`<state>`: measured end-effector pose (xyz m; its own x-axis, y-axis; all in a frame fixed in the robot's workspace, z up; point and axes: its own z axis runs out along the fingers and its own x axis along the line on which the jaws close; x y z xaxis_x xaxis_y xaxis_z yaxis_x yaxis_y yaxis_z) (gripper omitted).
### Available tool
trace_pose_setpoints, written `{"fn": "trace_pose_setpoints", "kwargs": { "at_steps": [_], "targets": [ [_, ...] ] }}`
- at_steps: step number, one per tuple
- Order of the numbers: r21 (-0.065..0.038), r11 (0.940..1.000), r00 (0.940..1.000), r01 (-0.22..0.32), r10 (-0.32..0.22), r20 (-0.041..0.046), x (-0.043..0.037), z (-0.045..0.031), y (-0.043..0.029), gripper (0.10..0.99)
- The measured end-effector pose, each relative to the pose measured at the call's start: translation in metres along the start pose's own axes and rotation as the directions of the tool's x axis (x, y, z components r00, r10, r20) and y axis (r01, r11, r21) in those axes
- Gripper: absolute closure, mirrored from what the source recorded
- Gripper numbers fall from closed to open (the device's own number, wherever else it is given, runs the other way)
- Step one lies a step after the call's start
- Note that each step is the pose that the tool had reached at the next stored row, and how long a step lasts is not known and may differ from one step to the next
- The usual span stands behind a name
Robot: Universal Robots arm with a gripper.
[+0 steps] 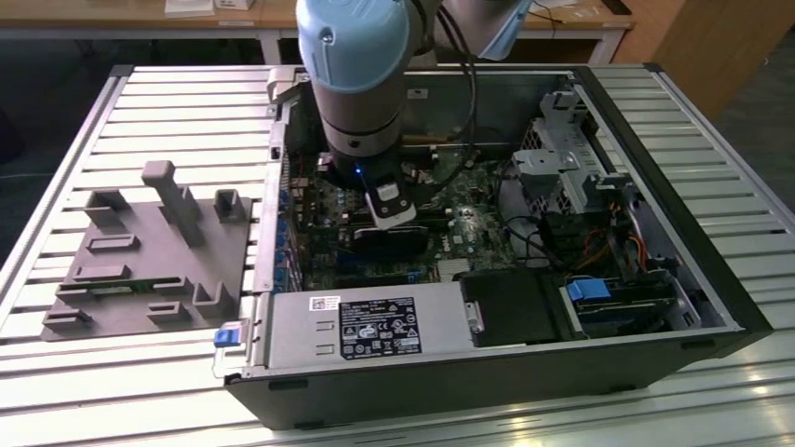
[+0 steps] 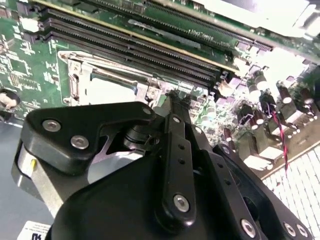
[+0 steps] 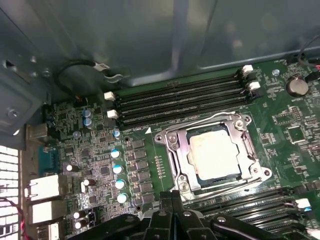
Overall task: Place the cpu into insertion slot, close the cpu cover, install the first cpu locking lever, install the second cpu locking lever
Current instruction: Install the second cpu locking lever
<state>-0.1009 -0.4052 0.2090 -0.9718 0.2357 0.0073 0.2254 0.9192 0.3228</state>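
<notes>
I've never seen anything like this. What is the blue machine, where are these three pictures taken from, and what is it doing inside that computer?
The blue machine is a robot arm reaching into an open computer case on a slatted table. The exterior view looks on from outside; both wrist views come from cameras riding on the arm, looking down past its black gripper at the green circuit board. There the cpu, a pale square chip, already lies in the insertion slot, framed by the silver cpu cover. A grey parts holder lies beside the case.

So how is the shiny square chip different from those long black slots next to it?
The cpu is one pale, silvery square; the memory slots are several long, narrow black strips. The cpu sits inside a silver metal frame, while the memory slots lie bare in parallel rows. Both are on the green board.
</notes>
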Motion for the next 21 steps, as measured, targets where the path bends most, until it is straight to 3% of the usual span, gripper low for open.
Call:
{"fn": "trace_pose_setpoints", "kwargs": {
  "at_steps": [15,19,21],
  "targets": [
    [0.006,1.0,1.0,-0.006,0.006,0.0001,-0.0313,0.0021,0.0073,0.98],
    [0.034,0.9994,1.0,-0.005,0.004,0.0072,-0.0318,0.0033,0.011,0.98],
    [0.065,0.9979,0.9999,-0.003,0.002,0.0145,-0.0327,0.0048,0.0153,0.98]
  ]
}}
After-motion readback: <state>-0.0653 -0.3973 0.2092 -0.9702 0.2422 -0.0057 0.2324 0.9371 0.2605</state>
